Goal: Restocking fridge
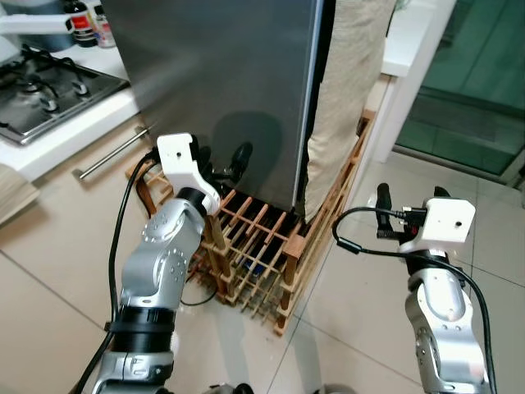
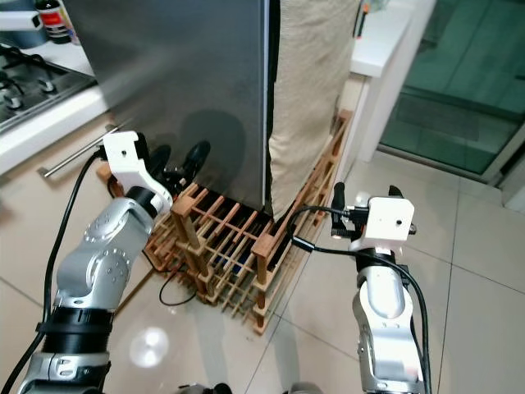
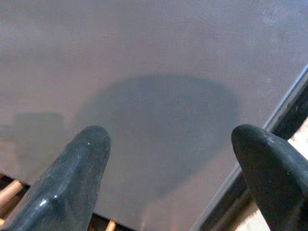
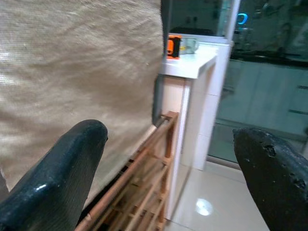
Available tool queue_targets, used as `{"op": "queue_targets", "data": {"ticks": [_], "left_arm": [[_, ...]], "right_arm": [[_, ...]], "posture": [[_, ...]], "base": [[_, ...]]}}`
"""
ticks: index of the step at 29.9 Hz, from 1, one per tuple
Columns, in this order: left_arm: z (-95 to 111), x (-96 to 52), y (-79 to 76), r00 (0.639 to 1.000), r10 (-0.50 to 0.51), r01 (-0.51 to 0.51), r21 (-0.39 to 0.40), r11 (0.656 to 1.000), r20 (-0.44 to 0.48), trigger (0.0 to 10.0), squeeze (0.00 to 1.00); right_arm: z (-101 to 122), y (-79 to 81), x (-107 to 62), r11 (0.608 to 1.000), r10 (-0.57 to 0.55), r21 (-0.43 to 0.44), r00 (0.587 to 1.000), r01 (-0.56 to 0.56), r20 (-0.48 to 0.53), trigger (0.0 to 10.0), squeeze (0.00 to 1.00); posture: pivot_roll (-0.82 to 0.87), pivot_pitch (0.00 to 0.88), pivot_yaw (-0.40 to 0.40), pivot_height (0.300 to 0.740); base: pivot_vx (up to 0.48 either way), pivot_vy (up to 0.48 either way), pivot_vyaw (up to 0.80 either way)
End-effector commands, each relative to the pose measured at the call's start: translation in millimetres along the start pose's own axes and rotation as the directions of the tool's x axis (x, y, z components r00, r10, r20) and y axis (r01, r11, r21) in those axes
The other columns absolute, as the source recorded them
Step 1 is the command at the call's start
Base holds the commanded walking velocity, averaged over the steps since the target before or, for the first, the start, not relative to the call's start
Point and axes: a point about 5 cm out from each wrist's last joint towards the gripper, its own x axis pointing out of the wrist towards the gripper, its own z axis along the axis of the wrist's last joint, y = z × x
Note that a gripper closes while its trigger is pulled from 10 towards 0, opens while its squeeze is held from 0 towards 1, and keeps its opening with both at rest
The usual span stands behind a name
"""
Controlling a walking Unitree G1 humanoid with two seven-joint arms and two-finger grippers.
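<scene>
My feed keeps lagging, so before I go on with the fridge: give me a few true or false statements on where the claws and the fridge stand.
1. The left claw is open, close to the grey fridge door. True.
2. The right claw grips a bottle. False: it is open and empty, over the floor beside the wooden rack.
3. The fridge door is wide open. False: its grey front faces the robot, shut as far as can be seen.
4. A beige cloth hangs down the fridge's right side. True.
5. A stove lies on the counter to the robot's left. True.
</scene>
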Motion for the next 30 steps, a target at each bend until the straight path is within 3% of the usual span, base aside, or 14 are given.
{"op": "queue_targets", "data": {"ticks": [1, 6, 14, 24, 30], "left_arm": [[0.9, 5.1, -7.9, 1.000, -0.017, 0.017, 0.020, 1.000, 0.000, 10.0, 0.00], [-2.1, 12.7, -19.8, 1.000, -0.028, 0.029, 0.025, 0.999, -0.003, 10.0, 0.00], [0.0, 22.1, -32.1, 0.999, -0.041, 0.040, 0.043, 0.998, 0.027, 10.0, 0.00], [4.8, 27.8, -36.1, 0.997, -0.055, 0.053, 0.040, 0.998, 0.054, 10.0, 0.00], [9.4, 44.5, -50.6, 0.992, -0.115, 0.112, 0.055, 0.992, 0.051, 10.0, 0.00]], "right_arm": [[-0.7, -2.6, 3.1, 1.000, -0.012, 0.010, 1.000, 0.012, -0.007, 10.0, 0.00], [1.1, -6.3, 10.7, 1.000, -0.011, 0.001, 1.000, 0.011, 0.002, 10.0, 0.00], [12.8, -7.1, 20.1, 0.997, 0.044, -0.061, 0.998, -0.041, 0.044, 10.0, 0.00], [15.3, -0.2, 25.0, 0.991, 0.107, -0.081, 0.993, -0.103, 0.051, 10.0, 0.00], [12.4, 2.4, 24.3, 0.994, 0.099, -0.061, 0.994, -0.096, 0.043, 10.0, 0.00]], "posture": [[-0.17, 0.000, 0.073, 0.740], [-0.18, 0.000, 0.060, 0.740], [-0.18, 0.000, 0.003, 0.740], [-0.17, 0.000, -0.009, 0.740], [-0.18, 0.007, 0.006, 0.740]], "base": [[0.000, -0.472, 0.00], [0.000, -0.459, 0.00], [0.000, 0.000, 0.00], [0.000, 0.000, 0.00], [0.000, 0.000, 0.00]]}}
